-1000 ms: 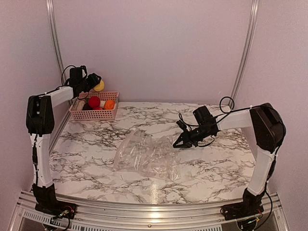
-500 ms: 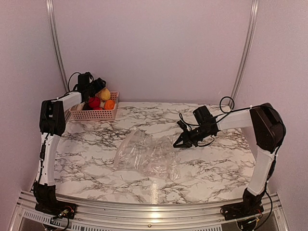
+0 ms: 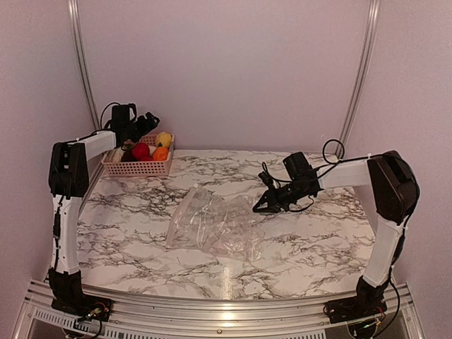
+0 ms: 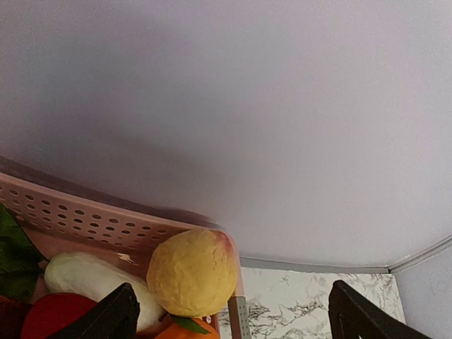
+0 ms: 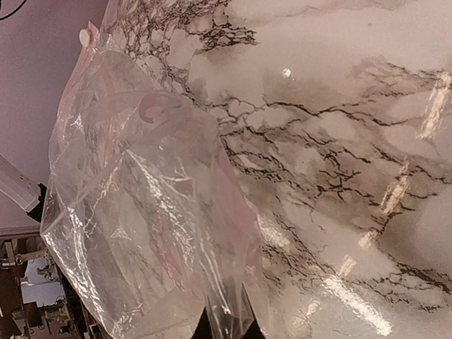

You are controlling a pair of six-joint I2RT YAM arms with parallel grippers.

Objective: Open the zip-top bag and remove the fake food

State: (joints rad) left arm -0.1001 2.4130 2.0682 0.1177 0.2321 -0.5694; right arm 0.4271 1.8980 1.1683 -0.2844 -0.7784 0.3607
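Top view: left gripper [image 3: 150, 121] spread wide over pink basket [image 3: 138, 169] at far-left corner of table [image 3: 332, 240], fake food [image 3: 141, 150] inside; right gripper [image 3: 259, 207] pinching zip-top bag [image 3: 212, 224] mid-table. Left wrist: yellow fruit [image 4: 192, 272] perched high, may roll out. Right wrist: slick plastic could slip free.

Marble-patterned table [image 3: 141, 233], crumpled clear zip-top bag [image 3: 212, 226] mid-surface, pink basket [image 3: 138, 167] at far-left corner.

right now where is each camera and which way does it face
top external: above and behind, looking down the table; left arm, right arm show
left wrist: by the pink basket, facing the wall; open fingers show
right wrist: low, facing the zip-top bag; fingertips pinch it
shared: top external and left wrist see the yellow fruit
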